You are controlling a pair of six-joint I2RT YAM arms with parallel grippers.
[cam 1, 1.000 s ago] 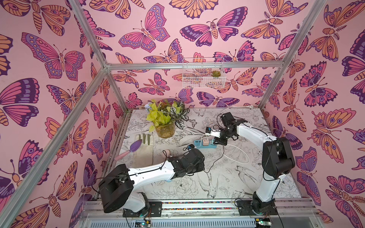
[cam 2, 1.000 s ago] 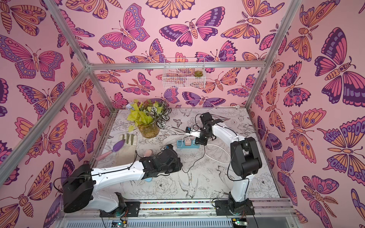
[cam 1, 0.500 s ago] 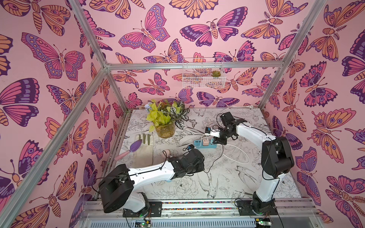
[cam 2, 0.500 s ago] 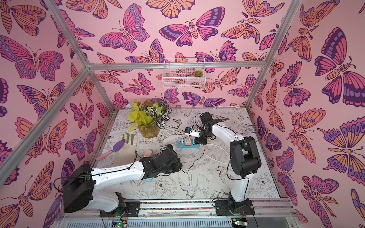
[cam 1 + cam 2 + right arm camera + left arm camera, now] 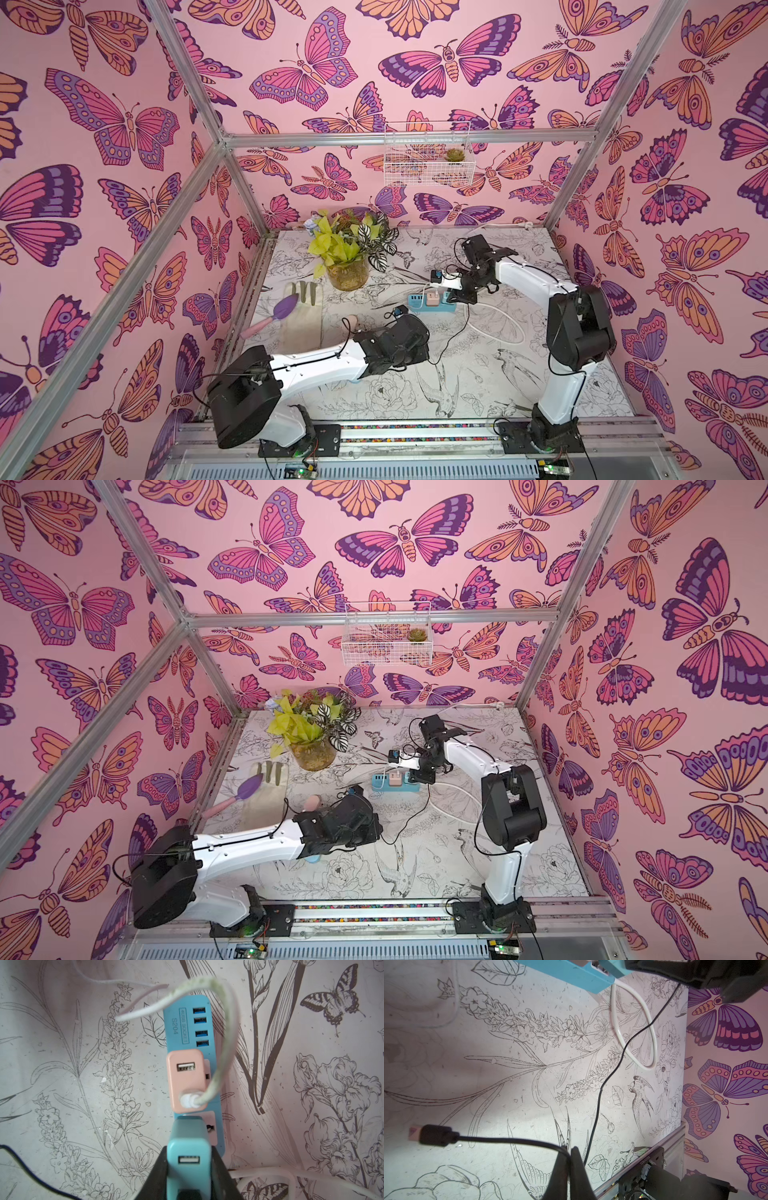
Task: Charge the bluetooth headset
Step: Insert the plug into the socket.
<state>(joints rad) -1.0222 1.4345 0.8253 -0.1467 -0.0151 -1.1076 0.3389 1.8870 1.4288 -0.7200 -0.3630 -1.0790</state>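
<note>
The right gripper [image 5: 188, 1167] clamps the teal adapter [image 5: 187, 1136] between its jaws, with the adapter's USB port facing back toward the wrist. Just beyond the fingertips stands the pink adapter [image 5: 185, 1078], plugged into the blue power strip [image 5: 168, 1012]. Whether the teal one's prongs are fully seated I cannot tell.

The left gripper [image 5: 570, 1150] has its jaws pressed together on the black cable [image 5: 508, 1141], pinching it well behind the USB plug [image 5: 436, 1134], which sticks out sideways from the fingertips. The headset itself I cannot pick out in any view.

The step, as I judge it, is seating the teal adapter in the power strip while the cable waits — and a grip on bare cable leaves the plug floppy. Best to hold the adapter rigid, bring its prongs in square to the socket and push slowly — a skewed entry would only bend them.
</note>
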